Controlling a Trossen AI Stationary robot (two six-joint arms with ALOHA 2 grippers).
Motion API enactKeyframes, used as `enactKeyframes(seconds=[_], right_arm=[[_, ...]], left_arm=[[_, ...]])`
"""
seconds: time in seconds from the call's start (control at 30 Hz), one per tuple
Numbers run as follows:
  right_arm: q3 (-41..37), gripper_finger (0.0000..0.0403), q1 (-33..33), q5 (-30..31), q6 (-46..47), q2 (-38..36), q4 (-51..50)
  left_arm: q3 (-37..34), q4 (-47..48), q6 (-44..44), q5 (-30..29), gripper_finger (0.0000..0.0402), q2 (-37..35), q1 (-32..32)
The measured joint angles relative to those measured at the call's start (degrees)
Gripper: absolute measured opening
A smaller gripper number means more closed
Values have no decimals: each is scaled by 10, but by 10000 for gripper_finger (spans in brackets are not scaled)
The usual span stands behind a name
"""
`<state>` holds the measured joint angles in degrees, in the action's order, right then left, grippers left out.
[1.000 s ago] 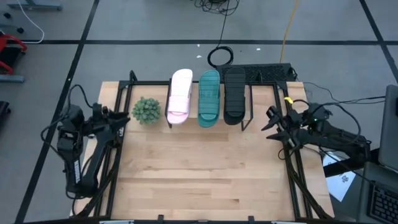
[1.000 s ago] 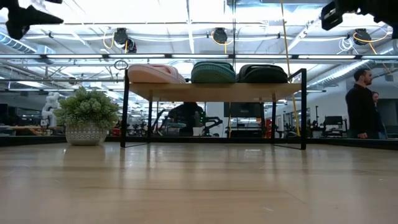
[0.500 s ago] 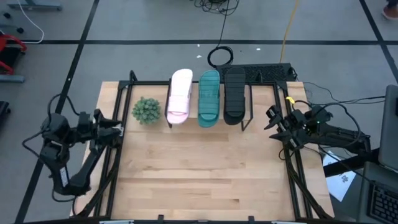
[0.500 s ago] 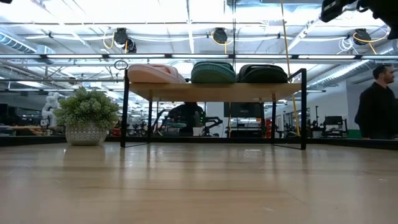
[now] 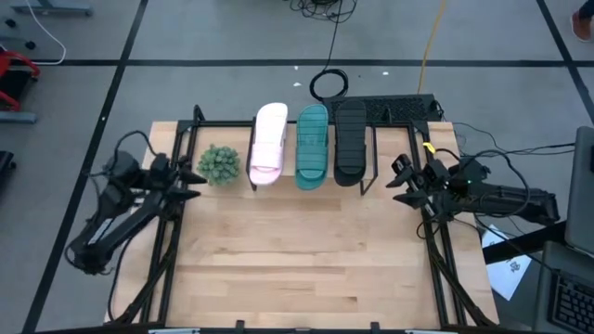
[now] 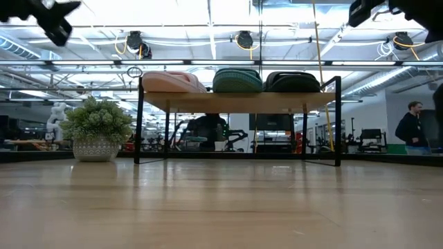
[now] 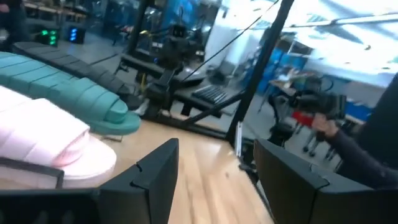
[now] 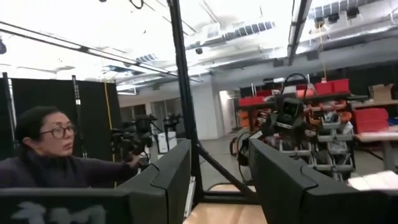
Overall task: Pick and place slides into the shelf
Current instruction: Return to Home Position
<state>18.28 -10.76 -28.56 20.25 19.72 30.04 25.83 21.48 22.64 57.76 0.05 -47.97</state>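
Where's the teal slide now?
Teal slide sits on the shelf, middle of three in the high view, between the pink slide and the black slide.

A robotics lab is indicated: a grey floor (image 5: 232, 32) marked with black tape (image 5: 232, 62) and strewn with cables (image 5: 329, 85) is seen around the surface (image 5: 297, 260), while further robot rigs (image 8: 288, 117), red storage bins (image 8: 339, 86) and exposed ceiling pipes (image 6: 208, 62) are shown beyond.

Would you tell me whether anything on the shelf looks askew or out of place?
Nothing stands out: the pink slide, teal slide and black slide lie side by side on the shelf, roughly parallel; the potted plant stands upright beside it.
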Motion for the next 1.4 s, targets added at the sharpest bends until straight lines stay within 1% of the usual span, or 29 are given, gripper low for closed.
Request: enactKeyframes(seconds=[0.13,0.2,0.3,0.4,0.5,0.6,0.67,0.73,0.8,0.93,1.07,1.1,1.17,1.2,1.27,1.33,1.4], right_arm=[[0,153,0,3,1,22,30],[0,153,0,3,3,32,58],[0,153,0,3,3,37,71],[0,153,0,3,13,40,63],[0,153,0,3,17,50,53],[0,153,0,0,11,64,44],[-11,153,0,0,3,73,49],[-34,153,0,-1,-5,85,76],[-63,153,0,-2,-10,98,125],[-114,153,0,-42,-10,118,205],[-155,153,0,-54,-5,117,246],[-166,153,-2,-62,1,112,269],[-171,153,-7,-110,17,96,308],[-171,153,-9,-140,28,88,319],[-172,153,-10,-170,50,72,331],[-173,153,-11,-185,47,52,336],[-173,153,-10,-181,33,38,324]], left_arm=[[-83,-158,77,-25,209,0,51],[-124,-215,107,-53,209,0,85],[-169,-280,110,-84,209,0,141],[-196,-267,72,-131,209,0,187],[-200,-265,40,-163,209,0,222],[-202,-215,-3,-189,209,0,245],[-211,-202,-22,-226,209,0,261],[-232,-214,-26,-262,209,0,276],[-244,-252,-27,-275,209,0,289],[-252,-253,-38,-302,209,0,304],[-251,-251,-48,-325,209,0,323],[-251,-251,-53,-338,209,0,328],[-251,-249,-64,-363,209,0,339],[-251,-248,-68,-375,209,0,344],[-251,-246,-72,-393,209,0,353],[-251,-246,-77,-408,209,0,363],[-251,-249,-92,-424,209,0,370]])
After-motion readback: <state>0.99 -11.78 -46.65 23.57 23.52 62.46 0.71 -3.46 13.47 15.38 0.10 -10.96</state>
